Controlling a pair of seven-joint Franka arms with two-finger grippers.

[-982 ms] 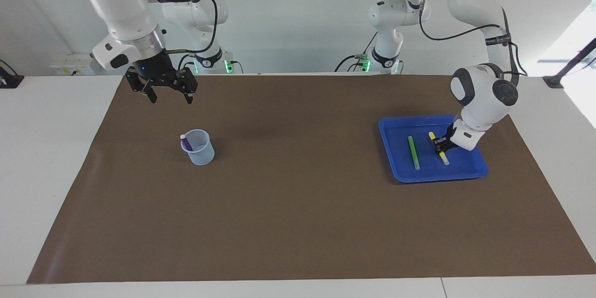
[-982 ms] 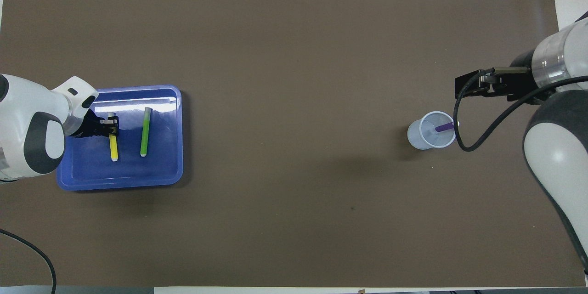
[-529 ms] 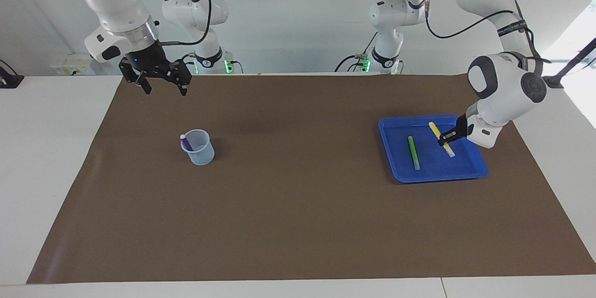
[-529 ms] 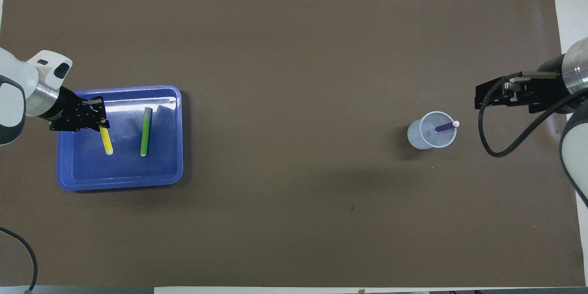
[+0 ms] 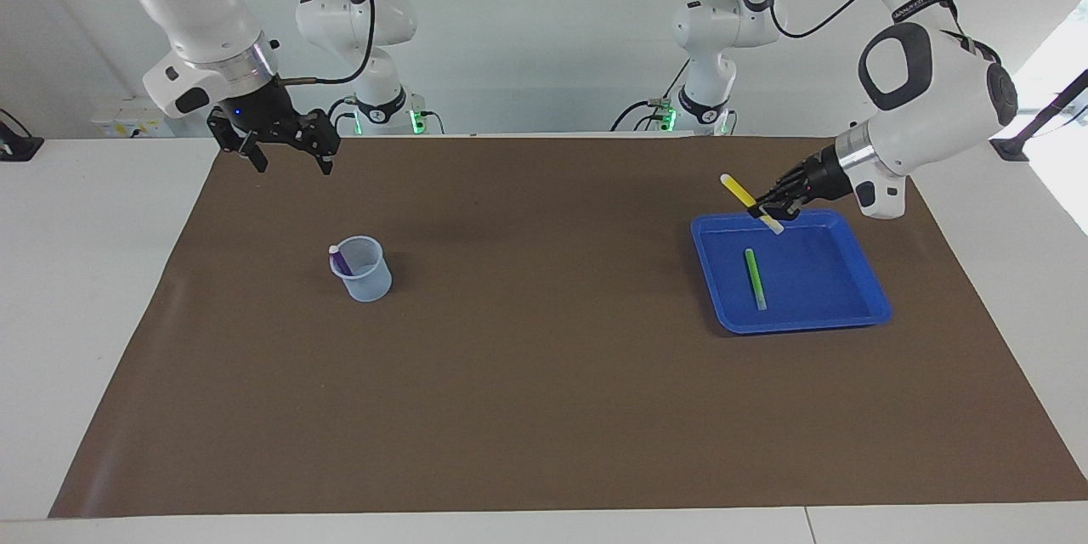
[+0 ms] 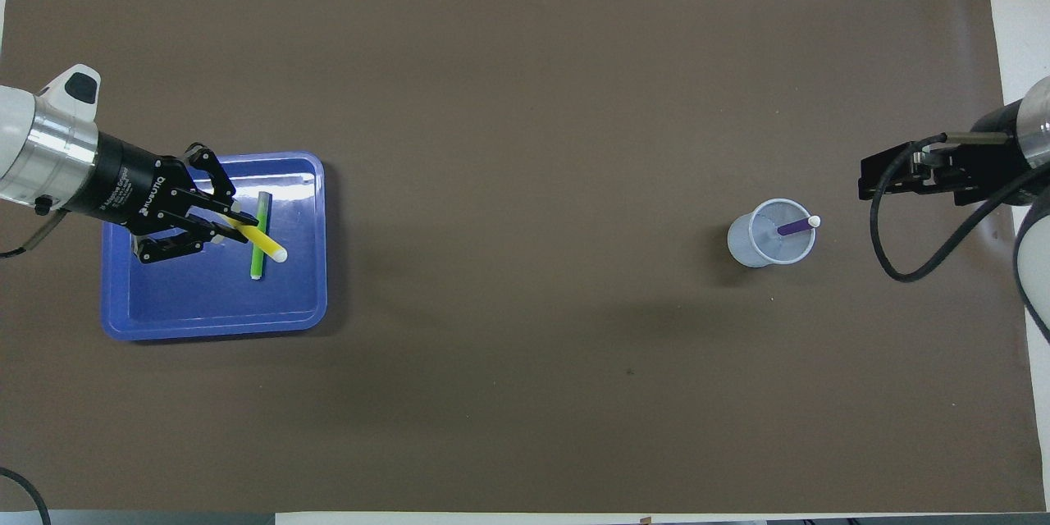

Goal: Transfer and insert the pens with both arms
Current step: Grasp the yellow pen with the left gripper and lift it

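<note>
Brown mat across white table: left gripper clamped on yellow pen above blue tray, green pen inside, purple pen in cup, right gripper open, waiting; off-centre grip, possible slip during handover.

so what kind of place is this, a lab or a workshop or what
Most likely a robotics lab bench: two white arms work over a brown mat, the left gripper holding a yellow pen over a blue tray, the right gripper waiting above the table near a plastic cup.
</note>
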